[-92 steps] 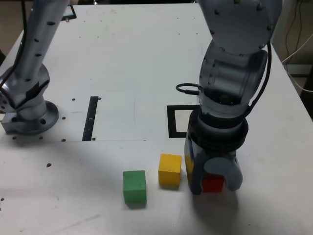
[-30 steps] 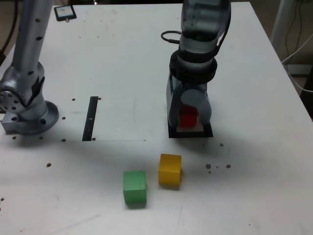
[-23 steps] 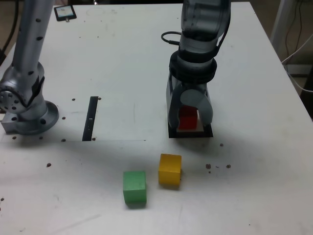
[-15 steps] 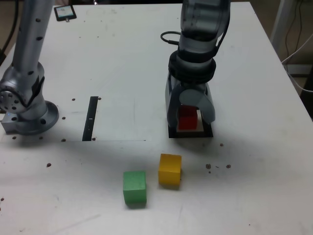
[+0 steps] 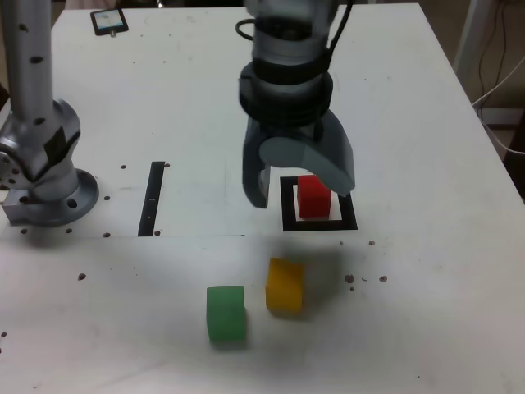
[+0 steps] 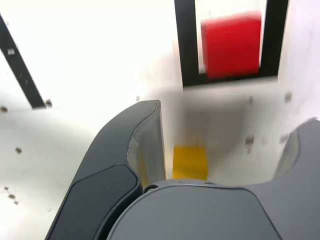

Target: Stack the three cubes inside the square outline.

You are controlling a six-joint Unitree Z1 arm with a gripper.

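The red cube stands free inside the black square outline. My gripper hangs above the table just on the near-left side of it in the exterior view, open, with nothing between its fingers. The yellow cube lies nearer the front, partly in the gripper's shadow, and the green cube sits to its left. In the wrist view the red cube is blurred inside the outline, and the yellow cube shows between the spread fingers.
The arm's base stands at the exterior view's left, with a narrow black strip beside it. A small dark device lies at the far left corner. Cables hang off the table's right edge.
The gripper opened and let go of the red cube in the square. It then rose and shifted to the exterior view's left, over toward the yellow cube.
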